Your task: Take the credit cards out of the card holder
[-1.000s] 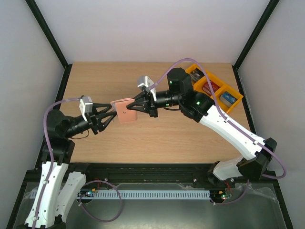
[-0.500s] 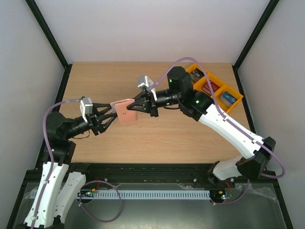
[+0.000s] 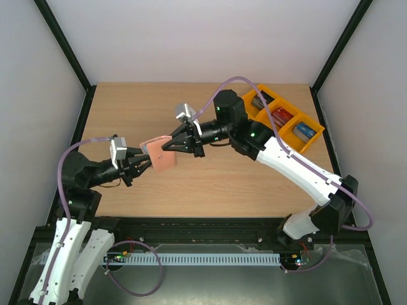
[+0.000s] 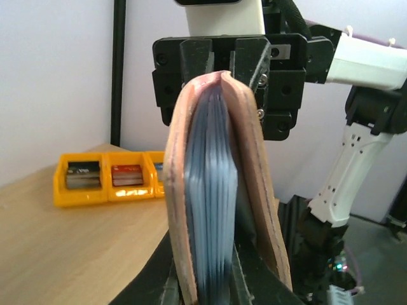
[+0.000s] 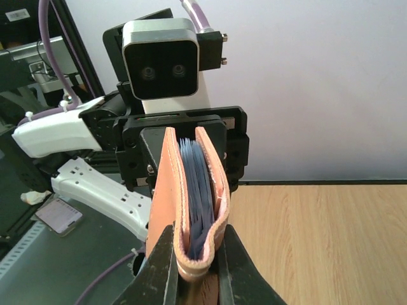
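Two end effectors share the card holder point(image 3: 160, 154), held in the air above the surface point(image 3: 241, 184) at centre left of the top view. The right end effector point(image 3: 168, 147) is clamped on its folded spine. The left end effector point(image 3: 147, 162) pinches the open edge, where the blue pockets point(image 4: 213, 210) show. No credit cards can be made out in the holder, so this looks like the opening step. Next, one side likely needs peeling back. Since a second ago the left end effector has closed in, and the holder has shifted toward the lower left.
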Robot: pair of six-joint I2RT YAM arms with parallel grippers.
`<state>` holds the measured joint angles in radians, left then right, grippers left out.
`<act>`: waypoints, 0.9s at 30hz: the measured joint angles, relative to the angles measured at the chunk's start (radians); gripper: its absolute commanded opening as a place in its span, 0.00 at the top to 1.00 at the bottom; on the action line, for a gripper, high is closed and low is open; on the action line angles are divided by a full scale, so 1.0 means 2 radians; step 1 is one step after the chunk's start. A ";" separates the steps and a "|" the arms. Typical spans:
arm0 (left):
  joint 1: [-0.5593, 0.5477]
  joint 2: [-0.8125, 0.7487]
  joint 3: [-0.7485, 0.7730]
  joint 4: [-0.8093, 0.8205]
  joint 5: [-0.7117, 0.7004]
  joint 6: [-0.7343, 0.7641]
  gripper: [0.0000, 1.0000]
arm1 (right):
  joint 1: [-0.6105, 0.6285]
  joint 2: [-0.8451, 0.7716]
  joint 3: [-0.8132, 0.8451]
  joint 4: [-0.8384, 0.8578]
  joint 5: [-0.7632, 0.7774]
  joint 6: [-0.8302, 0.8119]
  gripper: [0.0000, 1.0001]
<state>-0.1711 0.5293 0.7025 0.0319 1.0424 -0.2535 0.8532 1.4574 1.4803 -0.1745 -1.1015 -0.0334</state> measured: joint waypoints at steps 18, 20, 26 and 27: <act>-0.005 0.031 -0.005 -0.103 -0.496 0.196 0.98 | -0.010 -0.004 -0.035 0.000 0.272 0.035 0.16; -0.005 0.041 -0.009 -0.111 -0.558 0.239 0.98 | -0.010 0.003 -0.035 0.000 0.299 0.047 0.16; -0.007 0.041 -0.007 -0.135 -0.600 0.264 0.98 | 0.025 0.036 -0.035 0.017 0.324 0.069 0.09; -0.007 0.040 -0.005 -0.141 -0.592 0.258 0.98 | 0.033 0.043 -0.035 0.023 0.325 0.074 0.07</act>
<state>-0.1860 0.6102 0.6926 -0.2508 -0.1410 0.2626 0.9188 1.5425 1.4105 -0.1287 -0.4515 0.1154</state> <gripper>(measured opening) 0.125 0.902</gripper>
